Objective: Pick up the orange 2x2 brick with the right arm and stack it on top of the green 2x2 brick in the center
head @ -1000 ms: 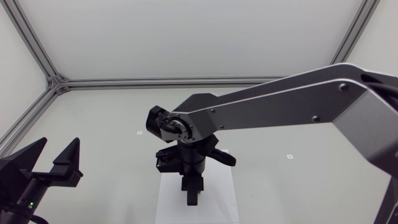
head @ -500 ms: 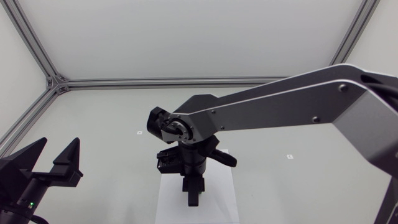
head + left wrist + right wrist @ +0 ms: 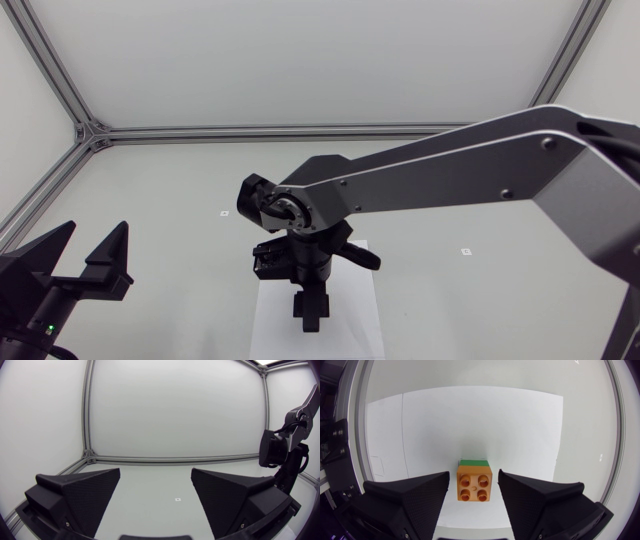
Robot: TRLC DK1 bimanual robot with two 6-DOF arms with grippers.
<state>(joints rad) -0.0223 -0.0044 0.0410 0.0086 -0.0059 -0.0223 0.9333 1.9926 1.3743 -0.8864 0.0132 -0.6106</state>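
Note:
In the right wrist view the orange 2x2 brick (image 3: 474,487) sits studs-up on the green 2x2 brick (image 3: 473,462), of which only a strip shows behind it. My right gripper (image 3: 474,475) straddles the stack, open, with a narrow gap between each finger and the orange brick. In the head view the right gripper (image 3: 312,318) points down over the white sheet (image 3: 270,320) and hides both bricks. My left gripper (image 3: 88,252) rests open at the near left, holding nothing; in the left wrist view the left gripper (image 3: 155,482) has nothing between its fingers.
The white sheet (image 3: 470,420) lies under the stack at the table's near centre. Small markers (image 3: 225,213) (image 3: 465,251) dot the table. An aluminium frame (image 3: 90,130) runs along the table's back and sides.
The right arm's wrist and gripper have shifted very slightly over the sheet. The left arm has not moved.

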